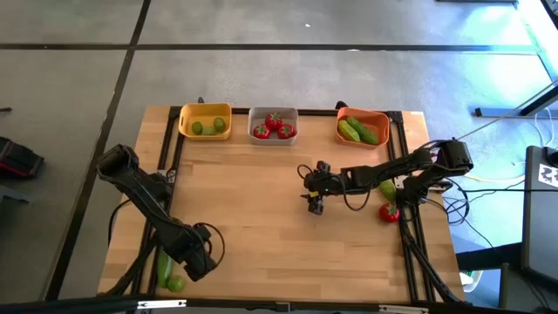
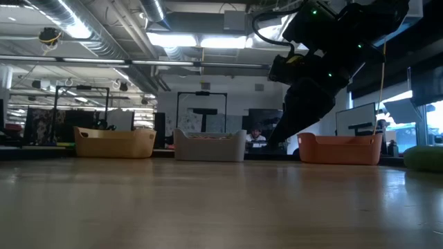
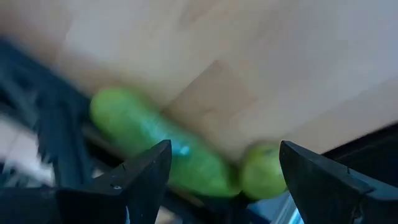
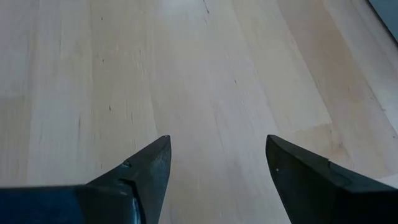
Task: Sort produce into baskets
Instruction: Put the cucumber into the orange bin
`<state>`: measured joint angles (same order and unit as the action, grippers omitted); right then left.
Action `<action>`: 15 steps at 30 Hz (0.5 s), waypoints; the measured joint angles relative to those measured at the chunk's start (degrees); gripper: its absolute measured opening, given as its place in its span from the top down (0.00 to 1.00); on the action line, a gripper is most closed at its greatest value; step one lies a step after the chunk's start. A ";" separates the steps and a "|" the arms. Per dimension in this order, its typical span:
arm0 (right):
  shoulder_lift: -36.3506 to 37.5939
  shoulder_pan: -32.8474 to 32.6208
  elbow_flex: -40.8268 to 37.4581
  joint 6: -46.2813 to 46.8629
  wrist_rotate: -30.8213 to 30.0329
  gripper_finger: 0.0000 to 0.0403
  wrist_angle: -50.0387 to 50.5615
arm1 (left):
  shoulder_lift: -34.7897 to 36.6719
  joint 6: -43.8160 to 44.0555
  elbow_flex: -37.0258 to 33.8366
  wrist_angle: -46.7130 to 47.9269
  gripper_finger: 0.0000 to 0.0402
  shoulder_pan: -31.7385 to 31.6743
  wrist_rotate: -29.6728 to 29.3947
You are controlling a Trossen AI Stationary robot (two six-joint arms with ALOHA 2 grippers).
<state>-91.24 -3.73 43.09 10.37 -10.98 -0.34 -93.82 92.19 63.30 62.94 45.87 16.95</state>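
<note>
- Left pincer (image 1: 199, 258) is hovering released at the counter's (image 1: 261, 218) near-left corner, over a cucumber (image 3: 155, 146) and a lime (image 3: 262, 171) lying just beside each other at the edge.
- Right pincer (image 1: 316, 202) is hanging released over bare wood mid-counter, holding nothing.
- A tomato (image 1: 389, 212) and a green piece (image 1: 387, 187) are sitting by the right edge, partly under the right arm.
- Far edge: yellow basket (image 1: 206, 119) is holding limes, grey basket (image 1: 273, 125) tomatoes, orange basket (image 1: 363, 127) cucumbers.

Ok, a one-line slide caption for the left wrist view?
Left gripper open over a cucumber and a lime at the table edge.
</note>
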 joint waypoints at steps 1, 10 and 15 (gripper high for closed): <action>0.00 0.00 0.00 0.02 0.00 0.37 -0.02 | 0.00 1.08 -0.76 0.35 0.27 0.00 2.14; 0.00 0.00 0.00 0.05 0.00 0.37 0.00 | 0.00 5.74 -6.25 -1.35 0.27 -0.53 11.32; 0.00 0.00 0.00 0.07 0.02 0.37 0.00 | 0.00 5.14 -10.64 -4.55 0.27 -0.74 15.53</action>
<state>-91.24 -3.73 43.09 10.44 -10.96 -0.34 -93.82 97.33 52.66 58.39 45.12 32.48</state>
